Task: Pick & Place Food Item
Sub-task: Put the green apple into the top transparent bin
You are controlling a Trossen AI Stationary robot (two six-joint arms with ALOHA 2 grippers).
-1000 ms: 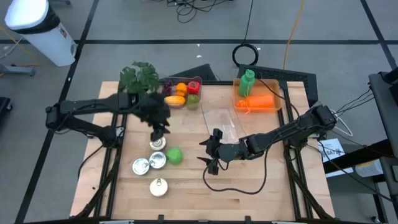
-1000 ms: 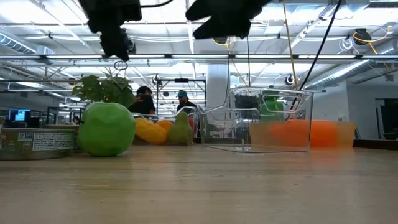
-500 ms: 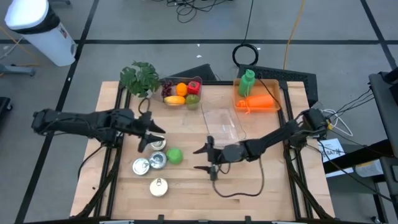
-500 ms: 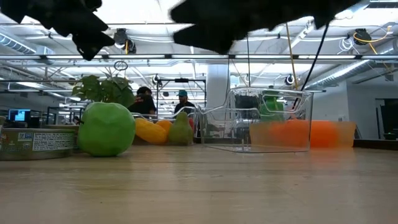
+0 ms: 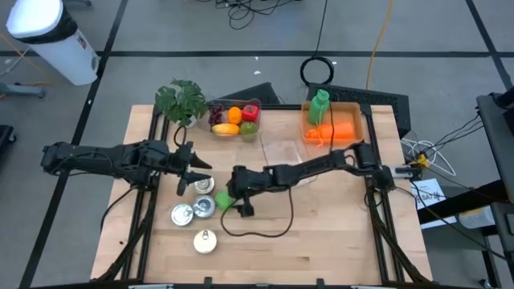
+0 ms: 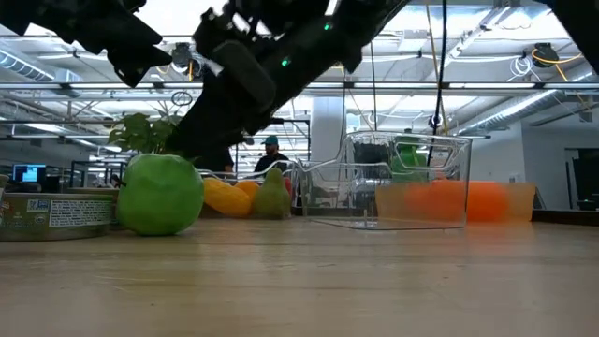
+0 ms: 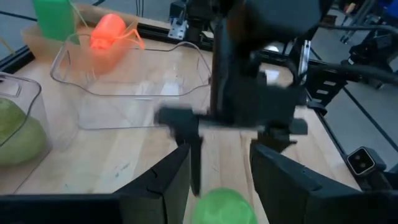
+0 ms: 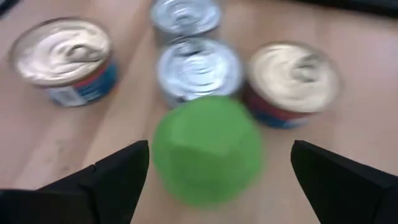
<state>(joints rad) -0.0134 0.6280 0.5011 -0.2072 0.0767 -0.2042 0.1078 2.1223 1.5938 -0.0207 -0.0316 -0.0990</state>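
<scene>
The table (image 5: 321, 241) holds a clear bin (image 5: 287, 157) behind the green apple (image 5: 224, 200). The right gripper (image 5: 238, 191) hangs just over the apple, fingers spread wide on either side, gripping nothing. The left gripper (image 5: 195, 171), open and empty, sits near the apple above the cans (image 5: 197, 208) touching it.

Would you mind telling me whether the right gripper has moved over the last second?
Yes. The right gripper has swung left across the table, away from the clear container, and now sits open at the green apple.
</scene>
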